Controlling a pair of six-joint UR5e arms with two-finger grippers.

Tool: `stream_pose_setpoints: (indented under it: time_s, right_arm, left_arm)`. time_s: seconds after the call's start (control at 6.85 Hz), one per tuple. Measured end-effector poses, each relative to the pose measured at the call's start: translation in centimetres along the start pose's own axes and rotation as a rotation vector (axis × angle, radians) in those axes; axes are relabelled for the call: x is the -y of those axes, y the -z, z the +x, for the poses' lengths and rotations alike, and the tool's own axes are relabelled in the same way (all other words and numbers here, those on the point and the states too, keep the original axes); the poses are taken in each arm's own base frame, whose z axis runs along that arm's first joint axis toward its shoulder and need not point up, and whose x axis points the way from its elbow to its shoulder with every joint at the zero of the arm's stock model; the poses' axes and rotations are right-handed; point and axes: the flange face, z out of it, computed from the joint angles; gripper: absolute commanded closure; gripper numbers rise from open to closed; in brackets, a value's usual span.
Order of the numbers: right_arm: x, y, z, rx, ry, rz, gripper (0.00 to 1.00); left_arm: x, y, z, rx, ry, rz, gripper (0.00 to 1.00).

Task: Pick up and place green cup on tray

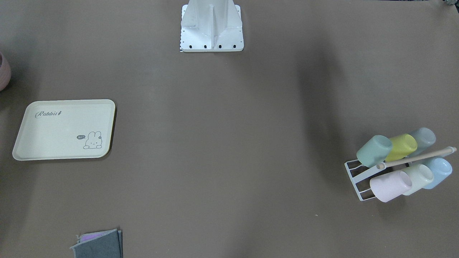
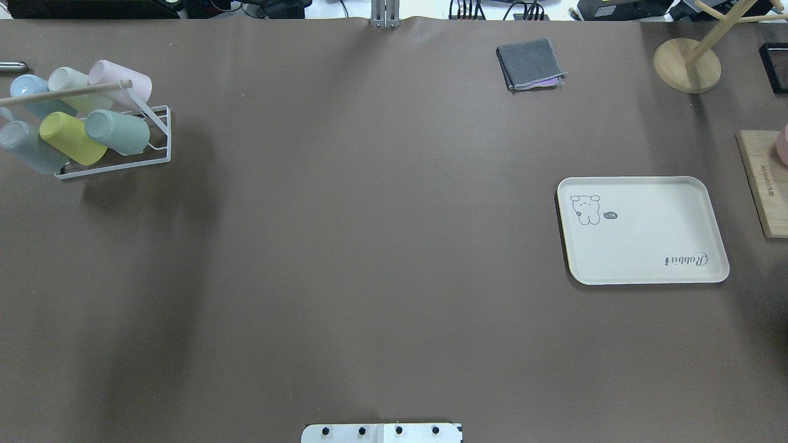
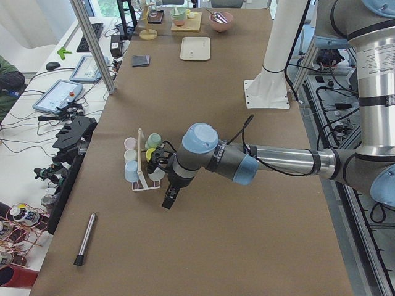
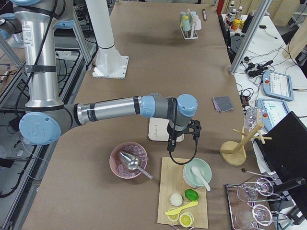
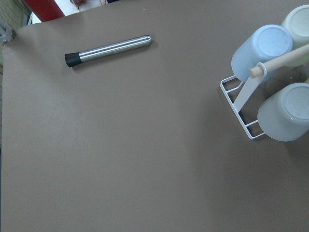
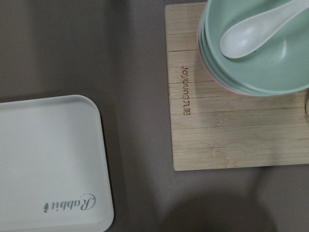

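On the brown table (image 2: 369,246) two arms work, one toward each end. The left arm (image 3: 271,161) stretches to the rack (image 5: 245,93), and the left gripper (image 3: 168,198) hangs near it. Only a side view shows this gripper, and its fingers are spread. The right arm (image 4: 110,108) reaches over the other end. The right gripper (image 4: 171,143) hangs above the area between the tray (image 2: 646,209) and the board (image 6: 217,130); it is also open.

One cream tray lies flat. Near it lies one wooden board, which carries a stack of bowls (image 6: 270,63) with one white spoon (image 6: 256,34) in the top bowl.

One white wire rack stands at the opposite end, well apart from the tray. It holds six tilted cups in two rows of three. The green cup (image 1: 374,150) sits on the rack at the end of its row nearest the table middle, touching the yellow cup (image 1: 403,147); the grey-blue cup (image 1: 425,138) is third. The other row has the pink cup (image 1: 391,185), the pale cup (image 1: 419,178) and the blue cup (image 1: 439,172). One wooden stick (image 1: 416,157) runs between the rows, above them.

One folded grey cloth (image 2: 529,64) lies near the operators' edge. One metal rod (image 5: 108,50) with a black tip lies beyond the rack.
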Motion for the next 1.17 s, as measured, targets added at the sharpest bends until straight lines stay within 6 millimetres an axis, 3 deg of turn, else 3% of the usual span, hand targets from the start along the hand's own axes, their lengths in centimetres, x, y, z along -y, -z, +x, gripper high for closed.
stream_pose_setpoints:
  time_s: [0.44, 0.88, 1.17]
  right_arm:
    - [0.1, -3.0, -3.4, 0.038, -0.036, -0.021, 0.0]
    - [0.9, -10.2, -3.9, 0.045, -0.04, 0.002, 0.0]
    - [1.1, -13.8, -4.2, 0.035, -0.045, -0.004, 0.01]
  left_arm:
    - [1.5, -0.7, 2.5, 0.017, -0.131, 0.075, 0.01]
    - [4.1, -3.7, 7.3, 0.101, -0.296, 0.115, 0.01]
    - [5.5, -5.2, 10.1, 0.146, -0.369, 0.123, 0.01]
